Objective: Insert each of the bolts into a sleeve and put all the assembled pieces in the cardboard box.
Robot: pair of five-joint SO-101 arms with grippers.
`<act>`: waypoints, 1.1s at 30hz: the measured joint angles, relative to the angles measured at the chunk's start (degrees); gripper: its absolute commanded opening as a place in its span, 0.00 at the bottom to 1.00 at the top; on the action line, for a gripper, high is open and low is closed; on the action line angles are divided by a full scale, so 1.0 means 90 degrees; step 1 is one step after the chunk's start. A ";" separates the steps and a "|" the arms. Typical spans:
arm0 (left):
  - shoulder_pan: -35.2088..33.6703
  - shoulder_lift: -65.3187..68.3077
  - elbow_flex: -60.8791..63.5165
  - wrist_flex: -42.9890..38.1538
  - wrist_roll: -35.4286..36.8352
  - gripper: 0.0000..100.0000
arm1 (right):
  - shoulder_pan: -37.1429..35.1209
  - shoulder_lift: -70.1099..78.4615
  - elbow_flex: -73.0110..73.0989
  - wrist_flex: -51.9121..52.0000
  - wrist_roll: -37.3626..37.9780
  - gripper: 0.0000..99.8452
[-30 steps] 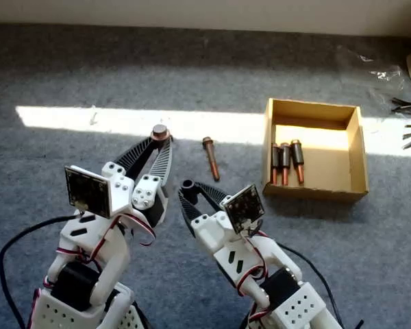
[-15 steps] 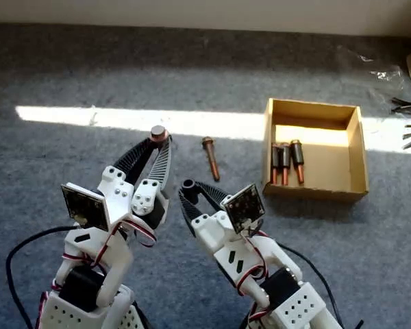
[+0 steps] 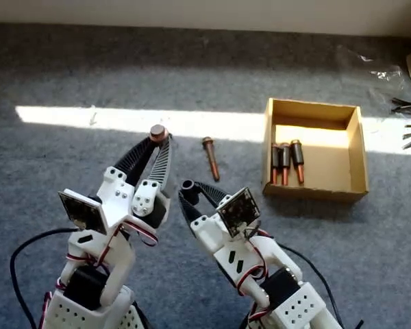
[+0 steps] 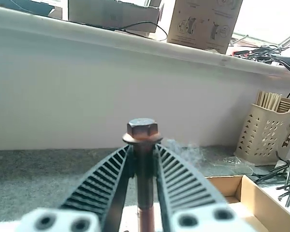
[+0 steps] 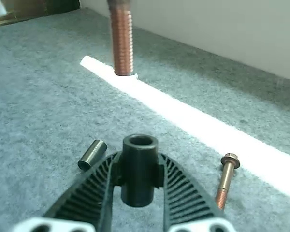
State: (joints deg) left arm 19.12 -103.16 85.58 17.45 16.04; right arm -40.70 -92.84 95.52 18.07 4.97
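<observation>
From where I stand, the left gripper point(image 4: 143, 148) is closed to a narrow gap around the shank of a flanged hex bolt point(image 4: 142, 129), held upright with the head above the fingertips. The right gripper point(image 5: 139, 158) is likewise pinched on a dark sleeve point(image 5: 138, 176), bore facing up. The two arms sit side by side, with the bolt off to one side of the sleeve, not over it. Both parts look like solid steel: stiff, dense for their size and not fragile. The bolt's coppery thread hangs free below the ribbed fingers. I'd guess the smooth sleeve could twist or slide unless gripped around its middle, as it is. A spare bolt point(image 3: 209, 157) lies on the grey carpet point(image 3: 68, 75) between the grippers and the cardboard box point(image 3: 314, 108), and a second sleeve point(image 5: 92, 153) lies just beside the right gripper. The box sits open-topped and holds three assembled pieces point(image 3: 285, 163) lying side by side against its near-left corner, with most of its floor bare.
</observation>
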 measured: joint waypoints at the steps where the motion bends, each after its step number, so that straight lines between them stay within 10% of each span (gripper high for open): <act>1: 0.0000 0.0000 0.0000 0.0098 0.0039 0.01 | 0.0000 0.0000 0.0000 -0.0010 0.0049 0.01; 33: 0.0557 -0.0010 0.0147 0.0274 0.0147 0.01 | -0.0234 0.0020 0.0000 -0.0596 0.0576 0.01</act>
State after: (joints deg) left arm 24.13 -103.25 86.90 19.91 17.36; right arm -42.81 -92.66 95.52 12.70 10.15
